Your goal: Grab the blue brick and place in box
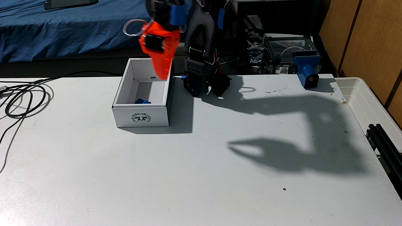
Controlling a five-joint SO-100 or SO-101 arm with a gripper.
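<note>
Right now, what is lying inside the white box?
The blue brick lies inside the box, near its front wall. That wall hides the brick's lower part and the floor beside it. The orange gripper hangs above.

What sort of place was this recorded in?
Probably a bedroom or home hobby room: a bed with a blue sheet sits behind the white table, beside cluttered gear and wooden panels.

The box's (pixel 141 117) near wall hides the lower part of the blue brick (pixel 142 101). The orange claw (pixel 162 76) is motion-blurred, its arm cut off at the top edge.
</note>
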